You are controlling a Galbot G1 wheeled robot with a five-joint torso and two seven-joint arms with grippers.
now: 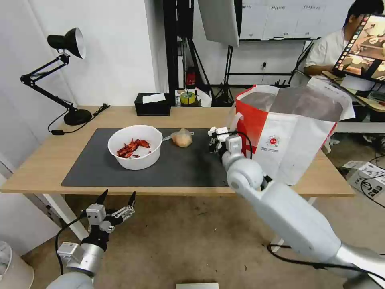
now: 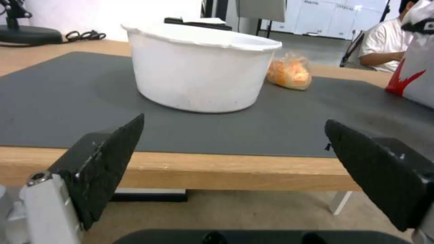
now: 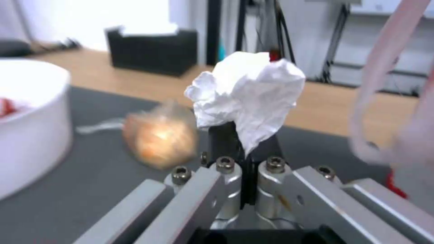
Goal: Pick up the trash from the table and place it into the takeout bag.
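Note:
On the table [image 1: 48,160], a white round bowl [image 1: 135,146] [image 2: 199,67] holding red shells sits on the dark mat [image 1: 188,170]. To its right lies a small clear bag of yellowish stuff [image 1: 182,137] [image 2: 289,73] [image 3: 158,135]. My right gripper [image 1: 213,138] [image 3: 244,139] hovers over the mat just right of that bag, shut on a crumpled white tissue [image 3: 249,98]. The white-and-red takeout bag [image 1: 288,128] [image 2: 416,67] stands open at the table's right end, close beside that gripper. My left gripper [image 1: 116,198] [image 2: 234,120] hangs open just in front of the table's front edge, facing the bowl.
A black tissue box [image 1: 152,103] [image 3: 151,51] sits at the back edge, and a yellow tape roll [image 1: 187,97] is behind the table. A black desk lamp [image 1: 68,72] stands at the back left with its cord on the wood. Boxes [image 1: 367,176] lie on the floor to the right.

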